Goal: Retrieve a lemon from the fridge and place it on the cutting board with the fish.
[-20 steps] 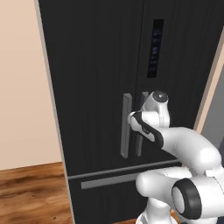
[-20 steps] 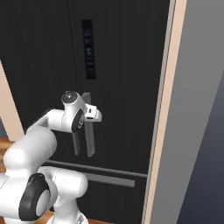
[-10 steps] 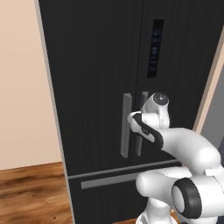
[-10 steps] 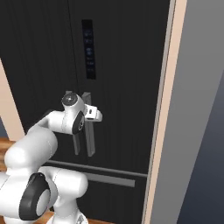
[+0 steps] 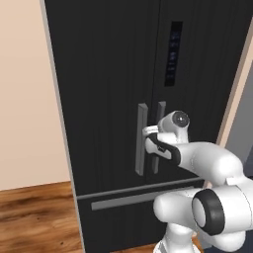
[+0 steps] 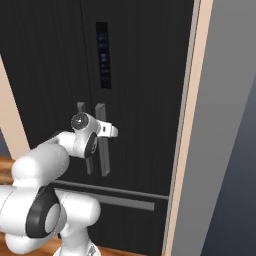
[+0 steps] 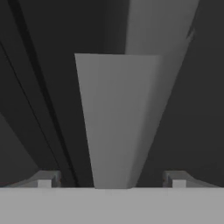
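Note:
The fridge (image 5: 108, 74) stands tall and black with both doors shut, so the lemon is hidden. The cutting board and the fish are out of view. My gripper (image 5: 152, 139) is at mid height against the right door's grey vertical handle (image 5: 159, 113). Seen from the hand, that handle (image 7: 113, 122) runs up between my two fingertips (image 7: 43, 180), which stand wide apart on either side of it without pressing on it. From the right base, the gripper (image 6: 109, 131) sits on the same handle (image 6: 102, 150), with the left door's handle (image 6: 80, 107) just beside it.
A beige wall (image 5: 24, 99) borders the fridge on the left and a wooden floor (image 5: 34, 217) lies below it. A beige trim and a grey panel (image 6: 225, 125) close in on the right. The bottom drawer's long grey handle (image 5: 128, 198) runs below my hand.
My hand has edged slightly closer onto the right door handle. The fridge doors have stayed shut and the base has backed away slightly.

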